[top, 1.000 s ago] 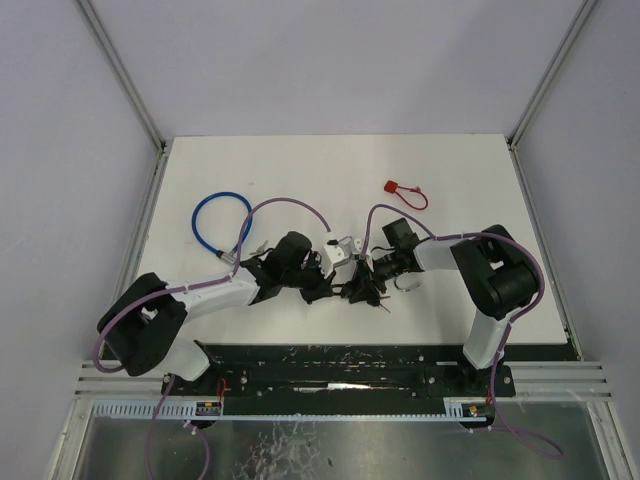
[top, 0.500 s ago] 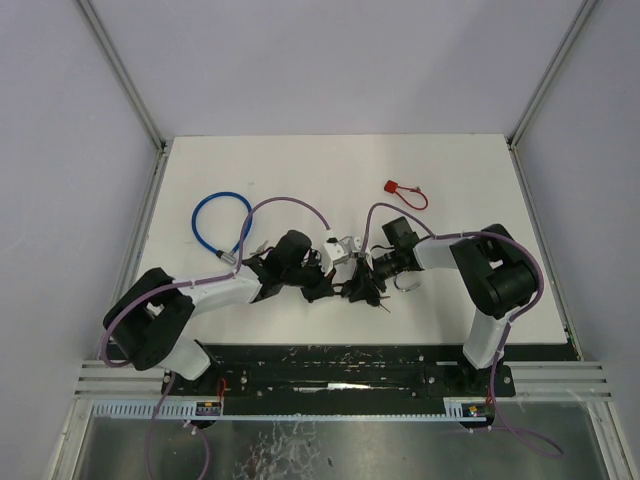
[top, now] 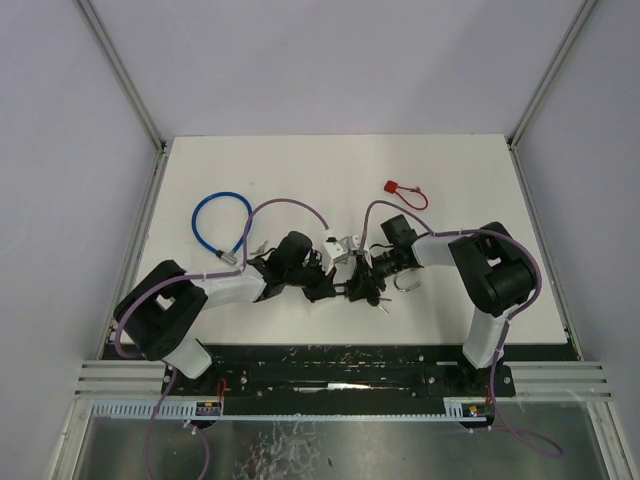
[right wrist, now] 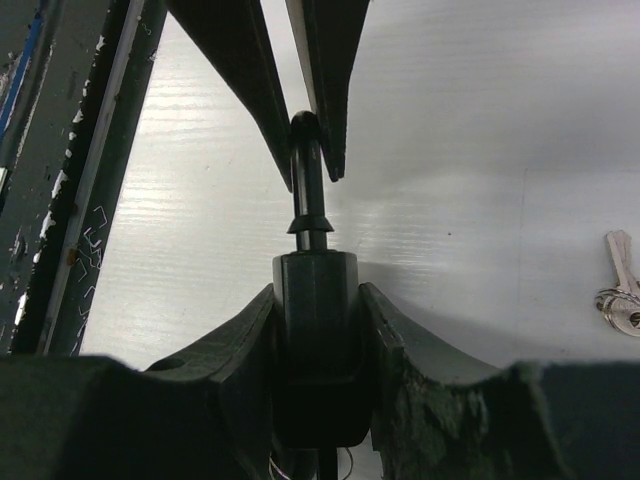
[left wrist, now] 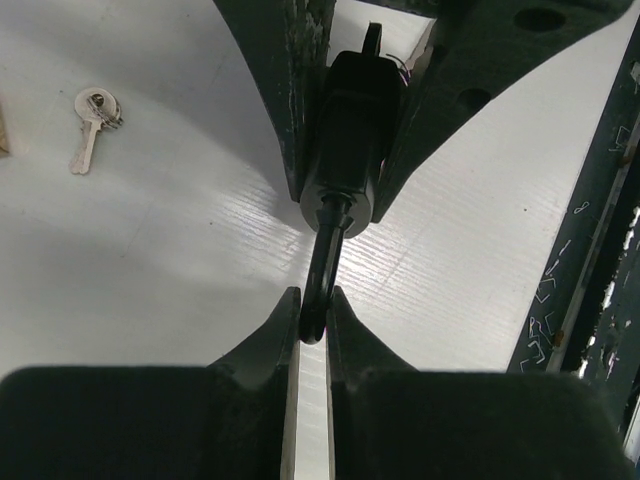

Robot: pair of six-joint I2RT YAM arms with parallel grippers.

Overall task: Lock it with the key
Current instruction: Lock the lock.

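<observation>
Two grippers meet at the lower centre of the overhead view, both fastened on one black padlock (top: 352,290).

The right gripper (right wrist: 316,295) clamps the padlock's body, a smooth, matte, rounded block. It sits between two dark curved fingers (right wrist: 240,350) held at a medium spread. Their inner faces are scuffed and speckled with pale chips.

The left gripper (left wrist: 315,305) is drawn down to a narrow slit. Its tapering black fingertips (left wrist: 270,330) pinch the crown of the shackle (left wrist: 322,265), a slim glossy dark bar bent into a U. A small flared collar rings the shackle where it enters the body.

A spare key (left wrist: 90,128) lies flat on the table (top: 300,170), at the upper left of the left wrist view. It is plain silver metal with a round bow and a notched blade, and is bunched with at least one other key. The bunch shows again at the right edge of the right wrist view (right wrist: 620,290). It is apart from both grippers and touched by neither.

The table is white, and in both wrist views it shows a fine ribbed grain. A blue cable (top: 197,222), coiled in a single round loop, lies on the left part of the table in the overhead view. A red tie (top: 393,186) with a thin loop lies in the upper right part, well apart from the padlock.
</observation>
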